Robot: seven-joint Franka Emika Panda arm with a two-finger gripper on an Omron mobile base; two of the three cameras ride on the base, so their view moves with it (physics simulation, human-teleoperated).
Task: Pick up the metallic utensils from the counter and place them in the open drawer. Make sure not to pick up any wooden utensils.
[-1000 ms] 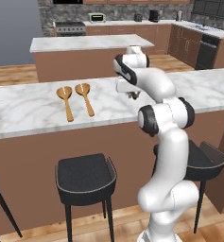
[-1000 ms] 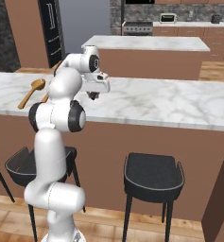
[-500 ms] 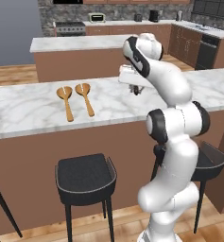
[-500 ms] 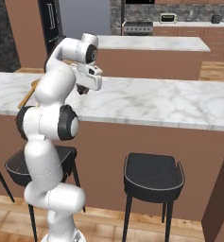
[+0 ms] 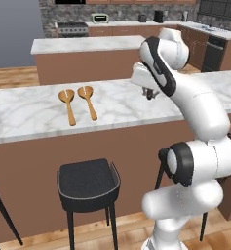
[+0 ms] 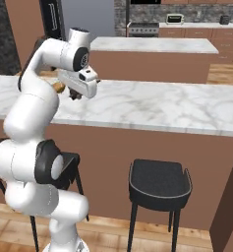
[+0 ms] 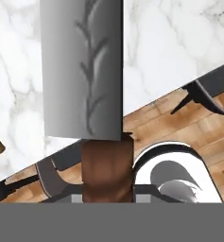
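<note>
Two wooden spoons (image 5: pixel 78 100) lay untouched at the left of the counter (image 5: pixel 34 119) while our fingers (image 5: pixel 149 94), closed on a brown-handled metal cleaver (image 7: pixel 83 71), held it above the marble right of centre, its trip to the drawer undone.

Wooden utensils (image 5: pixel 79 102) side by side on counter (image 5: pixel 29 114); stool (image 5: pixel 88 184) below.

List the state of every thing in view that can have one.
gripper: fingers shut on the knife handle, above the counter.
knife: held by its brown handle, grey blade pointing away from the hand.
wooden spoons: lying flat side by side on the counter, untouched.
stool: upright at the counter.
</note>
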